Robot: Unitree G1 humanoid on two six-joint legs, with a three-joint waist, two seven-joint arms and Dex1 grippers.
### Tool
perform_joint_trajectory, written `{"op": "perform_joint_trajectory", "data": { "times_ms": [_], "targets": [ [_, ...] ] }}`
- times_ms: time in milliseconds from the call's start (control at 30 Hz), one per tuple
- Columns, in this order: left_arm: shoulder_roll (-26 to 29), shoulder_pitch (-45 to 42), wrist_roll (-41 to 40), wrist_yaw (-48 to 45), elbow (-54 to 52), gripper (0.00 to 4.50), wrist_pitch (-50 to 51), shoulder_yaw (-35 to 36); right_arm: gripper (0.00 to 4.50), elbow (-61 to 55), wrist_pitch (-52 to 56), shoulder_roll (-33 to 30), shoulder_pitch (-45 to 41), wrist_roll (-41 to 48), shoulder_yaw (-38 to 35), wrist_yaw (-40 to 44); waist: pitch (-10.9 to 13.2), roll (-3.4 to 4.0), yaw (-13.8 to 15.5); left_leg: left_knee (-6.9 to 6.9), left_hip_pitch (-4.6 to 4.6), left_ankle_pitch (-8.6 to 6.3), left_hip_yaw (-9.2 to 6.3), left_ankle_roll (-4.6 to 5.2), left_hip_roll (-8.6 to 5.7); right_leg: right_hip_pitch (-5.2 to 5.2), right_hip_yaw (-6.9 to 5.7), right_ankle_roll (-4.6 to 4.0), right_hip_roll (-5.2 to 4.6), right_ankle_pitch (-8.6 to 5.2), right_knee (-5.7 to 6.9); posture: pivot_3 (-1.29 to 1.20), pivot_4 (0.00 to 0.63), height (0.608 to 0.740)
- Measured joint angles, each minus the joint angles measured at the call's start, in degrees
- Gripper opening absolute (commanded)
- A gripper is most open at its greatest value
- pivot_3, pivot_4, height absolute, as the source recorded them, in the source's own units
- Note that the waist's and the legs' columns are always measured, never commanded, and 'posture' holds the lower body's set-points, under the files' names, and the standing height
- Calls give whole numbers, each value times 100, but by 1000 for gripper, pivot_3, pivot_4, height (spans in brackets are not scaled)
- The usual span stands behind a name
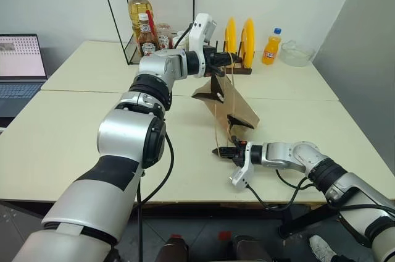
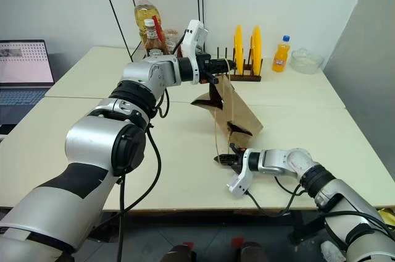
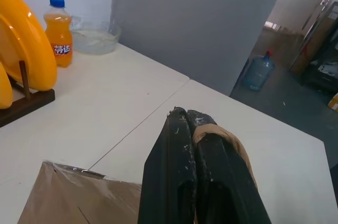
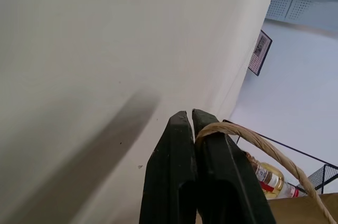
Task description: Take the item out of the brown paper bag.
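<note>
Bag [image 1: 233,104]: on table [image 1: 80,120], raised slantwise by cord handles; bottle inside unseen.
Left gripper [image 1: 229,59]: pinched on upper handle [image 3: 222,129].
Right gripper [image 1: 223,151]: pinched on lower handle [image 4: 253,140].
Behind: plate rack [image 1: 237,67], orange soda [image 1: 270,46], glass bowl [image 1: 296,54].
Left wrist view: water jug [image 3: 259,70] on floor.

The orange soda bottle [image 3: 58,32], standing just beside the yellow plates [image 3: 24,49] in their wooden rack, carries a blue label with white characters on it, too small to read. No other writing can be made out.
</note>
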Motion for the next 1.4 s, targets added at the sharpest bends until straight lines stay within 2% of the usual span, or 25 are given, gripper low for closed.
{"op": "perform_joint_trajectory", "data": {
  "times_ms": [300, 433, 533, 600, 767, 1067, 1400],
  "targets": [
    [1, -14, 261, -171, -9, 0, -187, -73, 65, -2, -98, -80, -3, 2, 5, -32, 0, 7, 3, -1, -1, -1, -27, -1, -11, 10, 1, 7, -1, -7, -4, 0, 150, 740],
    [57, 76, 454, -402, -286, 0, -310, -198, 65, -49, -327, -328, 0, 317, -37, 48, 29, 50, 46, -1, -11, 0, -64, 3, -72, 22, 31, 32, -9, -30, -5, 0, 150, 740],
    [217, 339, 612, -541, -628, 0, -531, -355, 65, -329, -515, -586, 157, 814, -205, 454, 82, 131, 83, -1, -36, -2, -69, 8, -91, 9, 40, 61, -30, -56, -3, 0, 150, 740],
    [296, 513, 683, -652, -820, 0, -589, -425, 65, -645, -616, -824, 317, 1218, -297, 872, 86, 139, 99, 13, -113, 9, -70, -10, -93, -40, 38, 67, -29, -65, 2, 0, 150, 740],
    [507, 1096, 778, -1105, -1580, 0, -576, -727, 65, -1387, -648, -1103, 693, 1958, -540, 1984, 93, 145, 95, 27, -239, 9, -67, -32, -98, -152, 46, 42, -46, -50, 9, 0, 150, 740],
    [802, 1997, 875, -2172, -3268, 0, -383, -1529, 65, -1912, -472, -996, 904, 2535, -760, 3198, 145, 175, 91, 32, -258, 3, -57, -39, -100, -154, 41, 40, -47, -55, 3, 0, 150, 740],
    [525, 2102, 920, -2711, -3837, 0, -760, -2178, 65, -1871, -401, -566, 797, 2589, -801, 3670, 178, 213, -42, 33, -222, 4, -54, -38, -86, -155, 50, 29, -11, -59, 59, 0, 150, 740]
  ]
}}
